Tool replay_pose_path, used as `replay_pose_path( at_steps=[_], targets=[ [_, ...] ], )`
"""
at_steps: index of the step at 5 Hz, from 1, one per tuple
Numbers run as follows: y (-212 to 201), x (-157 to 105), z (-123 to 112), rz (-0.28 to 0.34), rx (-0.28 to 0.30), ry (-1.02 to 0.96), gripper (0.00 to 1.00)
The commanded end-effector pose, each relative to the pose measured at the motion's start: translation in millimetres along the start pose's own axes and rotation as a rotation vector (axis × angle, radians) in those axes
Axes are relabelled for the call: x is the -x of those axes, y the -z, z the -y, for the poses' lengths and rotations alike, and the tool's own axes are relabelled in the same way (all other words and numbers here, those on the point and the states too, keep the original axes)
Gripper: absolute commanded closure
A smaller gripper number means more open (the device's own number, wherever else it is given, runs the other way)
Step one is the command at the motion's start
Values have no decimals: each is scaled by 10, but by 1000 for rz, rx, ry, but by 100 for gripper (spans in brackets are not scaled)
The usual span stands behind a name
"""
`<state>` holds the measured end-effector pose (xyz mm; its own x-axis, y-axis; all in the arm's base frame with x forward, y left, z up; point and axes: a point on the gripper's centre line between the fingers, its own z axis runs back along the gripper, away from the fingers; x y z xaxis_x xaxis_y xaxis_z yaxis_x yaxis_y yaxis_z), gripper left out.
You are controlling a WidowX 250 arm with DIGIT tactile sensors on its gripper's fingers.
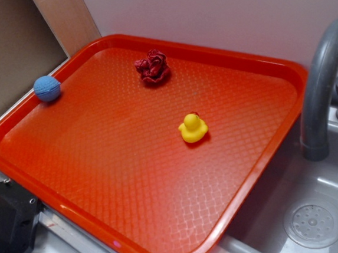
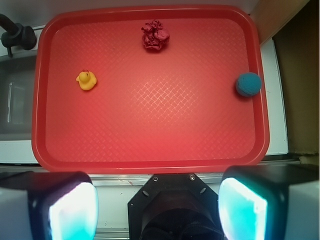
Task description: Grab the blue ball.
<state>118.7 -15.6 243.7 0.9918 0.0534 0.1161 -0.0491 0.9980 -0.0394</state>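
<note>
- From my seat at the controls, the task had not really begun: the blue ball lay untouched on the red tray.
- The ball sat against the tray's raised rim at one edge, well apart from the yellow duck near the middle and from the crumpled dark-red cloth by the far edge.
- In the wrist view the tool hung high above the near edge of the tray, its two fingers spread wide apart with nothing between them.
- The ball showed ahead and to the right side of that view, not between the fingers.
- What I judged was left: carry the tool across over the ball, lower it, and close. The rim beside the ball could crowd one finger.
</note>
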Motion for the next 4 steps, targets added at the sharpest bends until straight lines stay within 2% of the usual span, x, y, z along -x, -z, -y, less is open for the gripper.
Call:
replay_pose_path(
  at_steps=[1, 2, 3, 4],
  targets=[
    [0, 0, 0, 0, 0, 0, 0],
    [447, -466, -316, -28, -4, -253, 0],
    [823, -726, -530, 14, -59, -497, 0],
    [1091, -766, -807, 59, -104, -742, 0]
  ],
)
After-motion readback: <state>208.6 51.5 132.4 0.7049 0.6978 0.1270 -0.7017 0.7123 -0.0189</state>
